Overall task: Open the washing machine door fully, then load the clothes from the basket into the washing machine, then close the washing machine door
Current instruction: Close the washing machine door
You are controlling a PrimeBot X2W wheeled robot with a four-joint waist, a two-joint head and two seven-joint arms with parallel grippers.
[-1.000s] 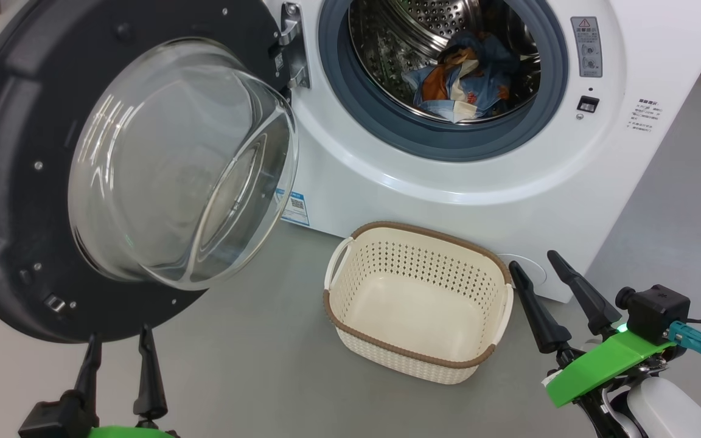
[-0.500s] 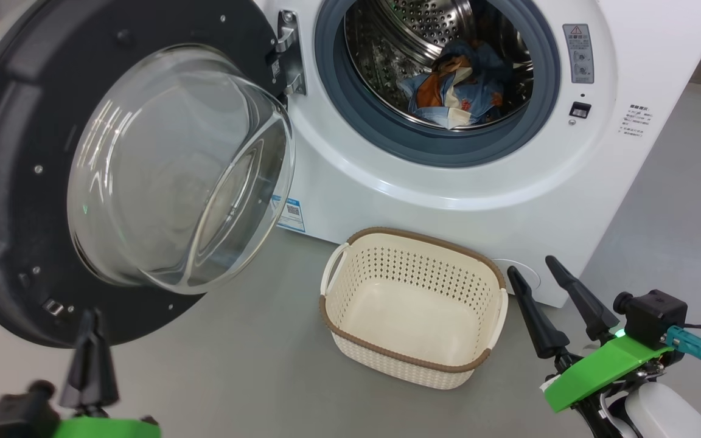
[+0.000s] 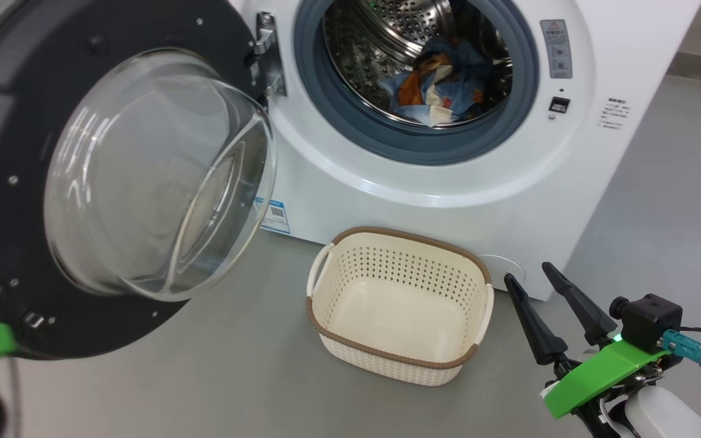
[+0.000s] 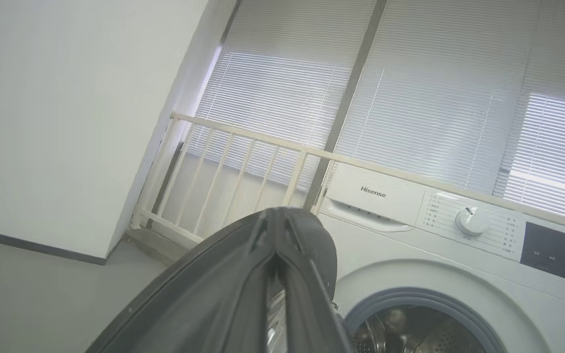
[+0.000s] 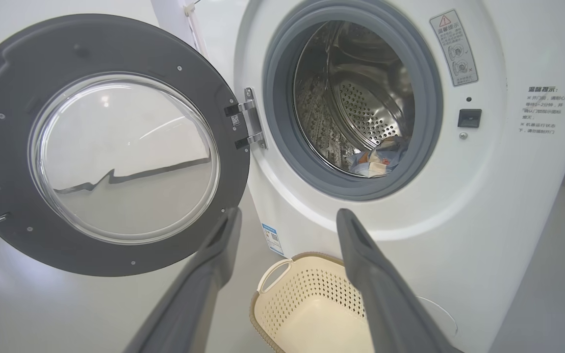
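Left tool [image 4: 275, 215] pinched shut, right tool [image 3: 527, 272] spread; washing machine door [image 3: 3, 121], black-rimmed with bulging glass, stands wide open.

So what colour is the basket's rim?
Brown, with a woven look, around the cream basket; the head view shows it best.

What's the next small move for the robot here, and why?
Probably bring the left gripper against the outer side of the washing machine door and start swinging it shut. The clothes lie in the drum, the basket is empty, and the door stands wide open. The left gripper is shut, near the door's lower left rim.
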